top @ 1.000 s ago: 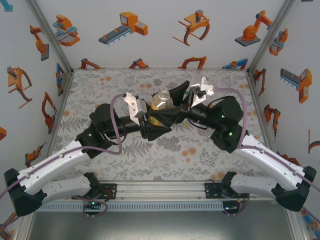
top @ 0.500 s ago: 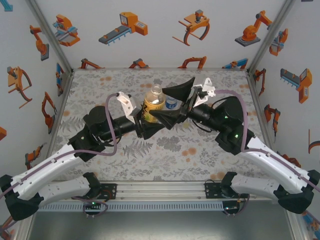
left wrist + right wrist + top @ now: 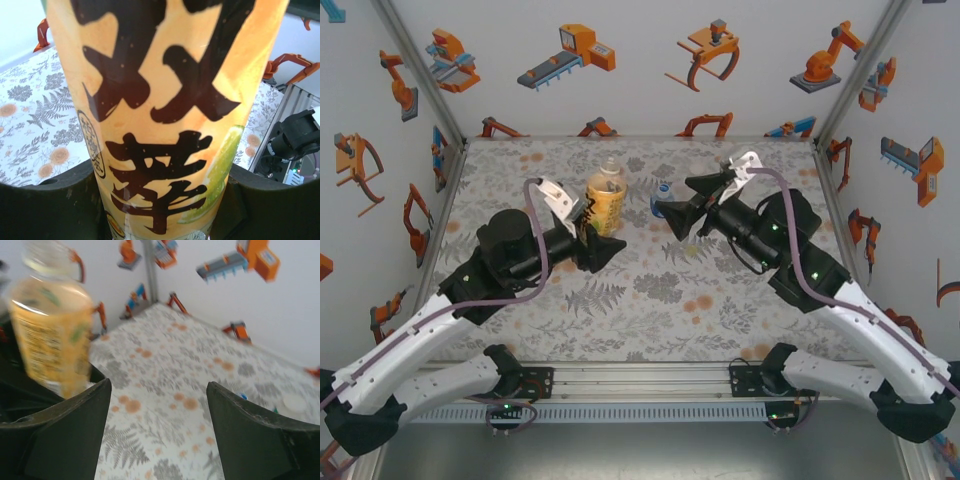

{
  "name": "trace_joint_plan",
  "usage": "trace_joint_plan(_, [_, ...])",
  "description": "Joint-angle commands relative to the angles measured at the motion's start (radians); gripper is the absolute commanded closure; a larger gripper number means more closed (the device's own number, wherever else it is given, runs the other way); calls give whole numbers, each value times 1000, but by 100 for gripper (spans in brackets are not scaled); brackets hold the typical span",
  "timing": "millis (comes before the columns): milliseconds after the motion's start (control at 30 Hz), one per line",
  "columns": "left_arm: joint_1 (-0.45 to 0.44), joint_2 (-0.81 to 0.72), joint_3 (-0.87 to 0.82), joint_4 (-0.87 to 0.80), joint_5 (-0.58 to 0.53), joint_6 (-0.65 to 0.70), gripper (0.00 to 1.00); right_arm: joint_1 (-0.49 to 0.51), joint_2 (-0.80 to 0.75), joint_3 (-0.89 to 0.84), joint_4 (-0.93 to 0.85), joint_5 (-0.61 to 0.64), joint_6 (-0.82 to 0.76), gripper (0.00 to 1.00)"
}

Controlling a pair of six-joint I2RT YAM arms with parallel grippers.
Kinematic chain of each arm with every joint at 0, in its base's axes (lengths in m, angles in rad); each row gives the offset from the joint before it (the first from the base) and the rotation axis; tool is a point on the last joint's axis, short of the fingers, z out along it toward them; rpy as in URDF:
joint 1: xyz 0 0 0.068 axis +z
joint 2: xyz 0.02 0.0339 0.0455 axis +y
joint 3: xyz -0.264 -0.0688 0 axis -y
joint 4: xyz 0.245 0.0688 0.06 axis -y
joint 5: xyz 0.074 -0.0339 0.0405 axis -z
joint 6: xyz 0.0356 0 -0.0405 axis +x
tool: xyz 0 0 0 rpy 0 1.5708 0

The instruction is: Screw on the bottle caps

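1. Your left gripper [image 3: 600, 238] has carried the yellow-labelled bottle [image 3: 605, 200] leftward. Its jaws are clamped low on the bottle, which now stands upright.
2. Your right gripper [image 3: 682, 200] has drawn back to the bottle's right, jaws apart and empty over the worktop [image 3: 650, 300].
3. The bottle's top is blurred, so its cap cannot be made out. The twist is probably finished, but that is unconfirmed.

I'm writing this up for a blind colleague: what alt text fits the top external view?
The left tool grips a yellow-labelled bottle, roughly upright, over the far middle of a floral mat. The right tool hangs open and empty to its right, apart from it.
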Motion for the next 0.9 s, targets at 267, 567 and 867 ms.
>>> trace_joint_plan(267, [11, 1, 7, -90, 15, -53, 100, -205, 152, -147, -220, 58, 316, 41])
trace_joint_plan(567, [15, -1, -19, -87, -36, -94, 100, -271, 330, -180, -279, 43, 315, 46])
trace_joint_plan(867, [17, 5, -36, -48, -26, -110, 100, -289, 494, -216, -188, 132, 316, 53])
